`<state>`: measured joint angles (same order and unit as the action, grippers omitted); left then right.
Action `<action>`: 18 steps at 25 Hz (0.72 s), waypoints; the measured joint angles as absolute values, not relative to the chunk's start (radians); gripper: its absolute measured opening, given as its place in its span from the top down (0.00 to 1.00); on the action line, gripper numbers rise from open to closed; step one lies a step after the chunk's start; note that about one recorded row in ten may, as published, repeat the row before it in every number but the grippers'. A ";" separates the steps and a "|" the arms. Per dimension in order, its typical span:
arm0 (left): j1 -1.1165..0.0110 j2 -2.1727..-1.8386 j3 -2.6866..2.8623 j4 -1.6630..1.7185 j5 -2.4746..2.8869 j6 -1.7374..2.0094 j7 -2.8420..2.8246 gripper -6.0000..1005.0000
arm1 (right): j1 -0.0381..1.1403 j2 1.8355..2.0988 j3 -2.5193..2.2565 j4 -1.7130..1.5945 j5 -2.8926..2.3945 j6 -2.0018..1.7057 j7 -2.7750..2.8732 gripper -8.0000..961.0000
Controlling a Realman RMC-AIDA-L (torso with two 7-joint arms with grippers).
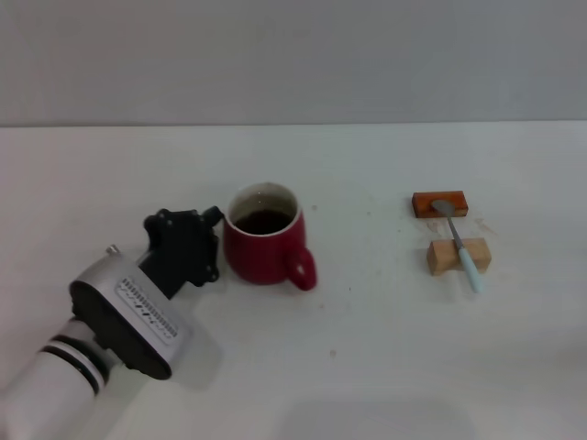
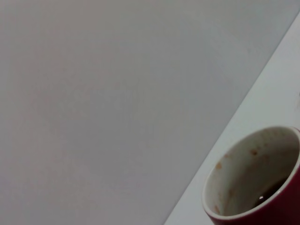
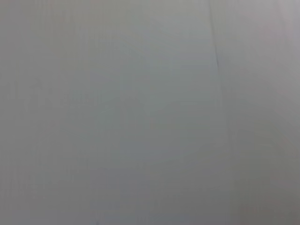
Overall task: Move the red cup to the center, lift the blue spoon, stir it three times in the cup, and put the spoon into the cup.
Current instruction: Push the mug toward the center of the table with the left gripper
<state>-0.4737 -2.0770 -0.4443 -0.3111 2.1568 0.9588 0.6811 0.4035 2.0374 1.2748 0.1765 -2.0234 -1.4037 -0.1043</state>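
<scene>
The red cup (image 1: pixel 267 246) stands left of the table's middle, dark liquid inside, its loop handle turned toward the front right. Its white, stained inside (image 2: pixel 253 173) fills a corner of the left wrist view. My left gripper (image 1: pixel 209 226) is pressed against the cup's left side at rim height; the black gripper body hides how it meets the wall. The blue spoon (image 1: pixel 467 259) lies to the right, silver bowl resting on an orange-brown block (image 1: pixel 439 203) and pale handle across a tan wooden block (image 1: pixel 458 256). My right gripper is out of view.
The white table (image 1: pixel 367 348) reaches back to a grey wall (image 1: pixel 293 55). My left arm (image 1: pixel 101 339) comes in from the front left corner. The right wrist view holds only a plain grey surface.
</scene>
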 joint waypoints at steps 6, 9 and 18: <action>-0.477 -2.079 -0.406 -0.352 2.157 0.950 0.680 0.90 | 0.403 2.037 1.275 0.176 -2.023 -1.404 -0.104 0.21; -0.478 -2.079 -0.390 -0.368 2.157 0.942 0.680 0.90 | 0.403 2.037 1.275 0.176 -2.023 -1.404 -0.104 0.21; -0.473 -2.079 -0.439 -0.377 2.149 0.935 0.654 0.88 | 0.404 2.037 1.272 0.176 -2.023 -1.404 -0.104 0.21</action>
<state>-0.4729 -2.0786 -0.4395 -0.3772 2.1488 0.9346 0.6544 0.4042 2.0370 1.2720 0.1764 -2.0234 -1.4035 -0.1042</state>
